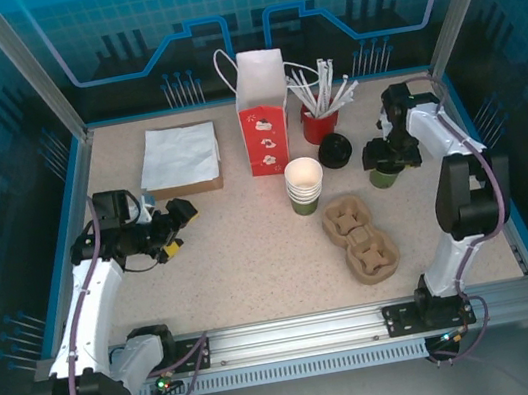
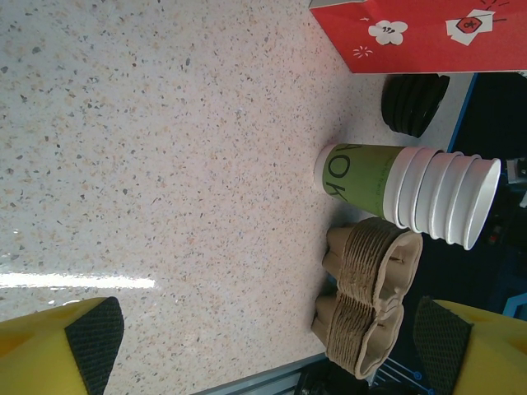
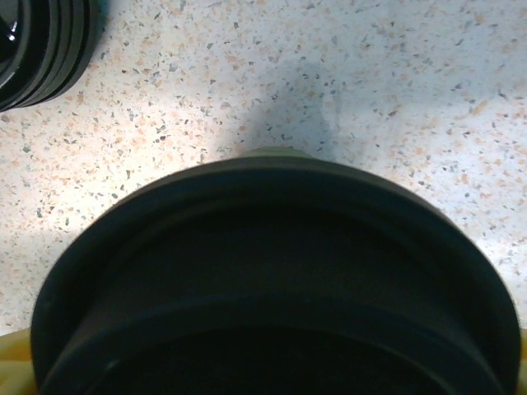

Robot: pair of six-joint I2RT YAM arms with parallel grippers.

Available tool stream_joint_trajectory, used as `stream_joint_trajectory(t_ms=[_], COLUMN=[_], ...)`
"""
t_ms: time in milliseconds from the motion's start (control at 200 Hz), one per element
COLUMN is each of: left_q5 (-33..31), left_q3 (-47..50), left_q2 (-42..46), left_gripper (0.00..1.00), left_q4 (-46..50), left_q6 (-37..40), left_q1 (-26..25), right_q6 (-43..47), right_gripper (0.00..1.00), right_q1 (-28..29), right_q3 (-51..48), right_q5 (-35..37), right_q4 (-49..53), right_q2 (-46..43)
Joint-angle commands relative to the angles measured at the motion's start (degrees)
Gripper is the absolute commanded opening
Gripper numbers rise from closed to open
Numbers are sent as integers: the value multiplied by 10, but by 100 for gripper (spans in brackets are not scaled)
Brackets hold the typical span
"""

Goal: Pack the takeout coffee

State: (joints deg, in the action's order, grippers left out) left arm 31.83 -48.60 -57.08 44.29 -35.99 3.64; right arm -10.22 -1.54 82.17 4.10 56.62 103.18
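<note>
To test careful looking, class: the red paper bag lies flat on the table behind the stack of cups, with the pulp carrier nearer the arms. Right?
Not quite. The red paper bag stands upright, not flat, as the top external view shows. It is behind the stack of cups, with the pulp carrier nearer the arms.

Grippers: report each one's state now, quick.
Left gripper: open, holding nothing.
Right gripper: at the takeout coffee, jaws wide; whether it grips the cup cannot be told.
</note>
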Motion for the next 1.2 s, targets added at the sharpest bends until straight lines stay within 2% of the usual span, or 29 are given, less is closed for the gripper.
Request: stream_joint_trajectory(t_ms=[0,130,355,685,925,1191], left_q5=[17,17,21,31,15,-73], left_q3=[-8,-8,-10,-28,-84,-212], left_q2=[-3,-1,0,-1,-15,-106], left_gripper=[94,94,95,95,95,91], left_q4=[-1,1,0,3,10,6], left_q6=[9,10,7,10,17,24], left_q1=[4,4,4,4,-13,-92], right_q6=[-1,-4,-8,-19,-6,-48], right_gripper=[87,100,100,100,100,99], right_q1=[10,14,15,16,29,39], right_q3=[14,10,2,6,1,-77], right_q5=[1,6,9,4,-32,-174], right_q4=[-7,-7,8,46,50,9], right_q2=[11,2,-21,-104,-255,-433])
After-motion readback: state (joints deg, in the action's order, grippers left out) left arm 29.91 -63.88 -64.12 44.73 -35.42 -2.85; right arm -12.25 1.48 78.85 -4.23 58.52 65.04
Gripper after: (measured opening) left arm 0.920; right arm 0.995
